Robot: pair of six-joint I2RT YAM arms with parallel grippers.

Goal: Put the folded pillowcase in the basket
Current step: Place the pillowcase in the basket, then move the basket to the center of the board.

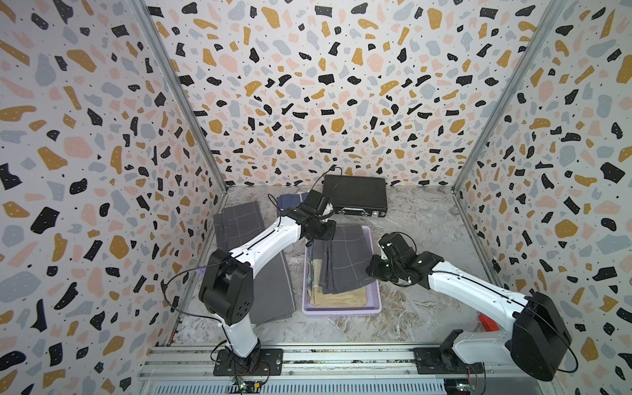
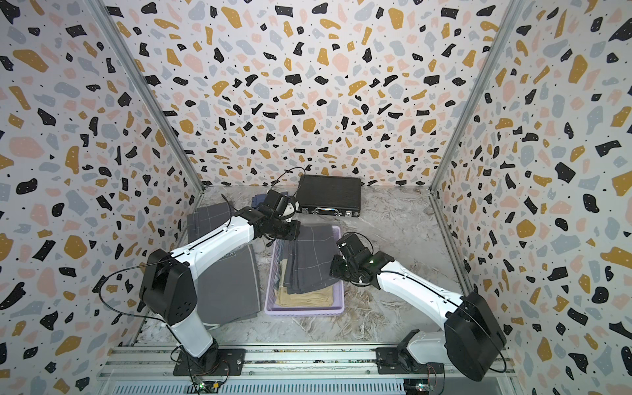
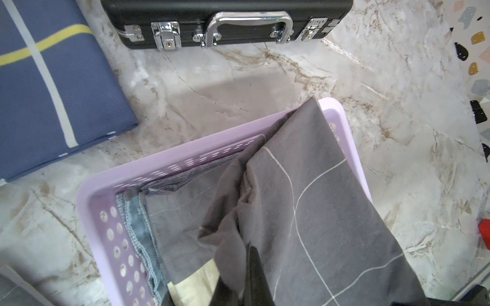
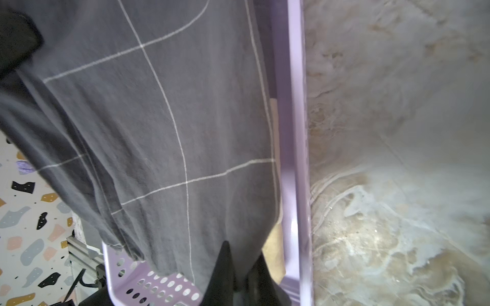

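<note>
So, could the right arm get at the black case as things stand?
Probably not yet: the right gripper is shut on the grey pillowcase over the basket. Otherwise only open tabletop lies between it and the black case.

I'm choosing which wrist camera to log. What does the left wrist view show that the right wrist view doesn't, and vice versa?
Only the left wrist view shows the black case with metal latches and the blue cloth. Only the right wrist view shows a black cable. Both show the grey pillowcase over the basket on the table.
</note>
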